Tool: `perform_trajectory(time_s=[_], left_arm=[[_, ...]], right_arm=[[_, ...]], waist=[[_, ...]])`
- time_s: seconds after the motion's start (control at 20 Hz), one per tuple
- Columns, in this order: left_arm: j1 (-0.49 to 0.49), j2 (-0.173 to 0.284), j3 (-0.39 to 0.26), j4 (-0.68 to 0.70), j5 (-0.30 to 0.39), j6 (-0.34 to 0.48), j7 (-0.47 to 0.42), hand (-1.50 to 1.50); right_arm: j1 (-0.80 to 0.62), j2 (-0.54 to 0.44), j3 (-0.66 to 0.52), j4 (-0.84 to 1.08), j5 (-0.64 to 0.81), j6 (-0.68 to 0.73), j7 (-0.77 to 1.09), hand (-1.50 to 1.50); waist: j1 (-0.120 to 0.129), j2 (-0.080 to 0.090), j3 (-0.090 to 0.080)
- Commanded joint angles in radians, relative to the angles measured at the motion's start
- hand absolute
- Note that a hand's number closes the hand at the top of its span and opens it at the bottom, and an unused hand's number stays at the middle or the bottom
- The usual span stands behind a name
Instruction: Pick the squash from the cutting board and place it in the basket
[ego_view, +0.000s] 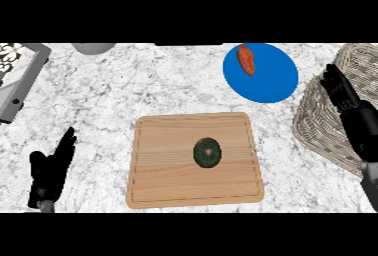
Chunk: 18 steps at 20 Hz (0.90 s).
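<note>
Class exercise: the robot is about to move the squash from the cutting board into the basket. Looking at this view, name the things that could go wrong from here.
1. The squash is small and rounded, lying mid cutting board; it might roll away as fingers close on it.
2. The right hand shows over the basket wall; swinging back with the squash, it could clip the rim.
3. The blue plate with an orange vegetable sits beside the basket; a short release could land there.

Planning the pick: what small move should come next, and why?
Probably bring the right hand, open over the basket, left and down toward the squash, which lies untouched mid cutting board. The left hand rests open farther off.
</note>
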Motion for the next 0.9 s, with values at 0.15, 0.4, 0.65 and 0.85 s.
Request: perform_trajectory(time_s=[0.15, 0.4, 0.65, 0.85], left_arm=[[0.028, -0.049, -0.062, 0.012, 0.0, -0.036, 0.079, 0.0], [-0.004, -0.053, -0.104, -0.006, 0.023, -0.095, 0.163, 0.0], [0.002, -0.04, -0.085, 0.002, 0.024, -0.093, 0.179, 0.0], [-0.005, -0.049, -0.076, 0.002, 0.015, -0.058, 0.21, 0.0]], right_arm=[[-0.183, 0.262, 0.075, -0.037, -0.024, -0.104, 0.024, 1.5], [-0.28, 0.474, 0.341, 0.074, 0.153, -0.145, -0.087, 1.5], [-0.358, 0.565, 0.532, 0.212, 0.397, -0.473, 0.073, -1.5], [-0.476, 0.489, 0.521, 0.332, 0.606, -0.469, 0.338, -1.5]], waist=[[0.042, -0.005, -0.007], [0.098, 0.008, -0.007], [0.07, -0.007, -0.011], [0.011, -0.024, -0.016]])
